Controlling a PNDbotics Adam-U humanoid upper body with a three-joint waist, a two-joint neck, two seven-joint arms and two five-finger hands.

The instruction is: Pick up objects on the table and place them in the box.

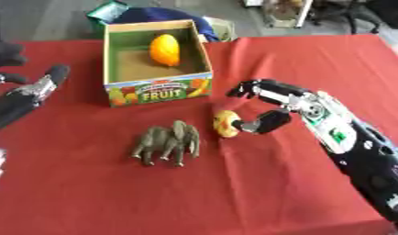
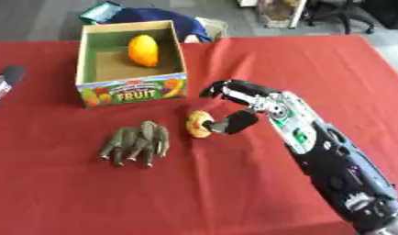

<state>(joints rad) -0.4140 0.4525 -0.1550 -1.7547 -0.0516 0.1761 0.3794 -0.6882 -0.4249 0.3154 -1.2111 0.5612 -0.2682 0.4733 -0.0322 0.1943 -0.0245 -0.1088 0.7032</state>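
Red cloth covers the counter (image 1: 298,59) we work on, with grey floor and some clutter beyond its far edge. From the left eye view, we see the small yellow rounded fruit-like toy (image 1: 225,123) lying just in front of the open cardboard box printed FRUIT (image 1: 159,90), which already holds an orange-yellow mango-shaped toy (image 1: 165,50). Our right hand (image 1: 270,103) sits immediately to the right of the yellow toy, thumb low and touching or nearly touching it, fingers arched above and apart; nothing is clamped yet. The toy lies leftward of the palm, looking round, with no clear long axis. A grey-brown plastic elephant figure (image 1: 166,143) stands to the left, near but apart from the toy. Our left hand (image 1: 30,94) rests far off at the left edge, so the right is plainly nearer; we cannot tell how its fingers stand. From the right eye view, the thumb tip (image 2: 222,127) appears pressed against the toy's side, though whether it truly touches is hard to make out, and the left hand is mostly cut off.
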